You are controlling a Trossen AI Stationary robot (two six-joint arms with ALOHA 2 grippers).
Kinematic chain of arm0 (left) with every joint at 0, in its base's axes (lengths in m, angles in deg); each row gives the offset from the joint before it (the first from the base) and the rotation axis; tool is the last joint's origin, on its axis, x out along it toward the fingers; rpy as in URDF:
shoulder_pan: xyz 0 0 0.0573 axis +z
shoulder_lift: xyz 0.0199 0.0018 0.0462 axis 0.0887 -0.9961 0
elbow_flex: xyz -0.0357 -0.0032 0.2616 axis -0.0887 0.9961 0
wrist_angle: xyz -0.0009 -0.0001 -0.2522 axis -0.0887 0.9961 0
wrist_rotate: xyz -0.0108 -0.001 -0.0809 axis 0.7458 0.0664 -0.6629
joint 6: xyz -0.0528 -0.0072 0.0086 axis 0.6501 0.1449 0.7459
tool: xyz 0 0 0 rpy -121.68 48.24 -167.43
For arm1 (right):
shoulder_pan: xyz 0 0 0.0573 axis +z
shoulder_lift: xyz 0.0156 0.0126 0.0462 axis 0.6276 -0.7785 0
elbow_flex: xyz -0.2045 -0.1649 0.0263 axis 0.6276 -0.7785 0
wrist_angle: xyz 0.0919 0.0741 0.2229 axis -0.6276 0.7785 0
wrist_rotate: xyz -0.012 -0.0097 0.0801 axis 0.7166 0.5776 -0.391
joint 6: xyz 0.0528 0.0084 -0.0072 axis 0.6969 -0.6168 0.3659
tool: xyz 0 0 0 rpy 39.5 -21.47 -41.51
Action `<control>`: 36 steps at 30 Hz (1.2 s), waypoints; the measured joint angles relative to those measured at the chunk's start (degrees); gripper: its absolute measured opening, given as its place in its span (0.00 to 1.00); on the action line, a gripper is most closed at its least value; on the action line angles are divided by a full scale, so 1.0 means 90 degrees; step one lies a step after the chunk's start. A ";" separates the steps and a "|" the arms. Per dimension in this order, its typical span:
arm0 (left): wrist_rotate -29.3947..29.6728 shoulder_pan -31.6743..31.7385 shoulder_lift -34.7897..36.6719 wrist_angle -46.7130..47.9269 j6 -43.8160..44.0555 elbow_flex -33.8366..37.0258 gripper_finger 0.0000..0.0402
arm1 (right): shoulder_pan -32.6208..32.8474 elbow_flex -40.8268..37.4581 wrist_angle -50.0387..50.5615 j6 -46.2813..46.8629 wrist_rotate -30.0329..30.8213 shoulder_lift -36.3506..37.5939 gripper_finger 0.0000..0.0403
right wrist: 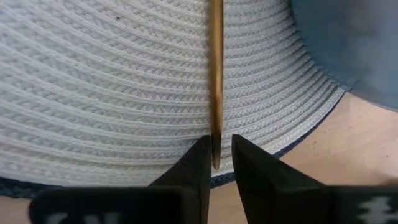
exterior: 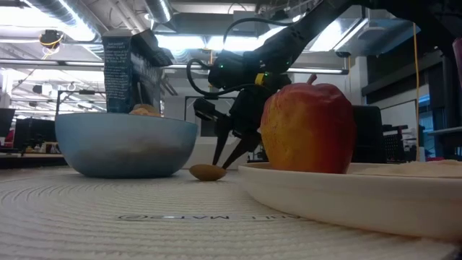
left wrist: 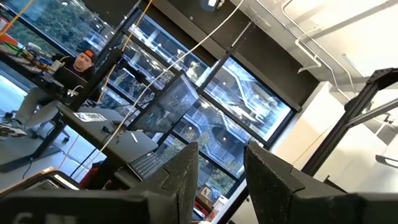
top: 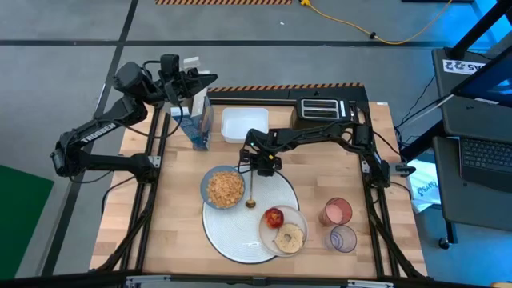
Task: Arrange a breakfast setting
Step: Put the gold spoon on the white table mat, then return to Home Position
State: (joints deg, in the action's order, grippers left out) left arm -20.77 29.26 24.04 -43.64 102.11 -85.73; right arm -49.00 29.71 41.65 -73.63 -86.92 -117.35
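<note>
My right fingers [right wrist: 217,163] are either side of the spoon's handle tip, barely parted, spoon lying on the white mat [right wrist: 93,93] beside the blue bowl [top: 223,187]; my left fingers [left wrist: 221,180] are hanging slightly apart, empty

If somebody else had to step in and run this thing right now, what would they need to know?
Right gripper: at the mat's far edge, fingers either side of the spoon's handle end; the spoon lies on the mat.
Left gripper: raised behind the table, open, empty.
Done: blue bowl with cereal on the mat; plate with apple and bagel; pink tumbler and purple tumbler right of the mat.
Left: pull back.
</note>
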 joint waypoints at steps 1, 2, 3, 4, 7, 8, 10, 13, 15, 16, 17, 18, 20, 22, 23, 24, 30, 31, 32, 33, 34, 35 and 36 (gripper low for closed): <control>-0.0020 0.0000 0.0000 0.0000 0.0000 -0.0001 0.30 | 0.0000 0.0002 0.0002 0.0002 0.0015 0.0000 0.18; -0.0032 0.0002 0.0000 -0.0001 0.0000 -0.0001 0.30 | 0.0002 0.0002 0.0007 0.0002 0.0025 0.0000 0.18; -0.0034 0.0000 0.0000 -0.0001 0.0000 -0.0001 0.30 | 0.0002 0.0004 0.0015 0.0009 0.0027 0.0000 0.19; -0.0037 0.0000 0.0000 -0.0001 0.0000 -0.0001 0.30 | 0.0002 0.0006 0.0025 0.0047 0.0028 0.0011 0.19; -0.0089 0.0001 0.0000 -0.0002 0.0000 0.0000 0.30 | 0.0002 0.0030 0.0162 0.0194 0.0127 0.0082 0.20; -0.0102 0.0000 0.0000 -0.0006 0.0000 0.0000 0.30 | 0.0005 0.0086 0.0262 0.0201 0.0181 0.0104 0.20; -0.0109 0.0002 0.0000 -0.0014 0.0000 0.0000 0.30 | 0.0005 0.0237 0.0542 0.0204 0.0255 0.0154 0.20; -0.0108 0.0000 0.0000 -0.0045 0.0000 0.0000 0.30 | 0.0005 0.0518 0.0908 0.0245 0.0263 0.0206 0.20; -0.0108 0.0000 0.0000 -0.0058 0.0000 -0.0001 0.30 | 0.0005 0.0709 0.1288 0.0310 0.0336 0.0209 0.19; -0.0107 0.0002 0.0000 -0.0072 0.0000 -0.0001 0.30 | 0.0005 0.0827 0.1431 0.0345 0.0381 0.0209 0.19; -0.0108 0.0000 -0.0002 -0.0104 0.0000 0.0000 0.30 | 0.0005 0.0962 0.1663 0.0388 0.0412 0.0209 0.19; -0.0108 0.0000 0.0000 -0.0145 0.0000 0.0001 0.30 | 0.0005 0.1137 0.1929 0.0474 0.0445 0.0209 0.19; -0.0092 0.0000 0.0005 -0.0254 0.0004 0.0000 0.30 | 0.0005 0.1529 0.2471 0.0661 0.0505 0.0209 0.19; 0.0032 0.0000 0.0010 -0.0383 0.0079 0.0001 0.30 | 0.0002 0.1940 0.2848 0.0870 0.0499 0.0211 0.19; 0.0103 0.0001 0.0010 -0.0473 0.0117 0.0000 0.30 | 0.0002 0.2176 0.2914 0.1051 0.0499 0.0211 0.19; 0.0163 0.0002 0.0010 -0.0587 0.0118 0.0000 0.30 | 0.0002 0.2424 0.3011 0.1218 0.0501 0.0211 0.19; 0.0247 0.0070 0.0010 -0.1153 -0.0158 0.0000 0.30 | -0.0003 0.4021 0.3515 0.2677 0.0542 0.0219 0.19; 0.0251 0.0088 0.0021 -0.1171 -0.0292 -0.0001 0.30 | -0.0019 0.4248 0.3500 0.3190 0.0528 0.0219 0.19; 0.0266 0.0110 0.0046 -0.1165 -0.0419 0.0001 0.30 | -0.0054 0.4445 0.3466 0.3750 0.0518 0.0219 0.19; 0.0295 0.0134 0.0057 -0.1171 -0.0590 0.0001 0.30 | -0.0089 0.4633 0.3391 0.4336 0.0444 0.0222 0.19; 0.0318 0.0164 0.0066 -0.1194 -0.0766 0.0001 0.30 | -0.0120 0.4780 0.3335 0.4808 0.0295 0.0230 0.19; 0.0366 0.0189 0.0070 -0.1200 -0.0920 0.0001 0.30 | -0.0175 0.4910 0.3323 0.5176 0.0087 0.0231 0.19; 0.0444 0.0207 0.0067 -0.1198 -0.1019 0.0001 0.30 | -0.0219 0.5045 0.3294 0.5457 -0.0201 0.0231 0.19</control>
State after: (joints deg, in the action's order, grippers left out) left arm -16.78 31.13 24.65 -54.42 92.94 -85.72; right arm -50.97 75.12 71.30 -24.52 -88.72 -115.27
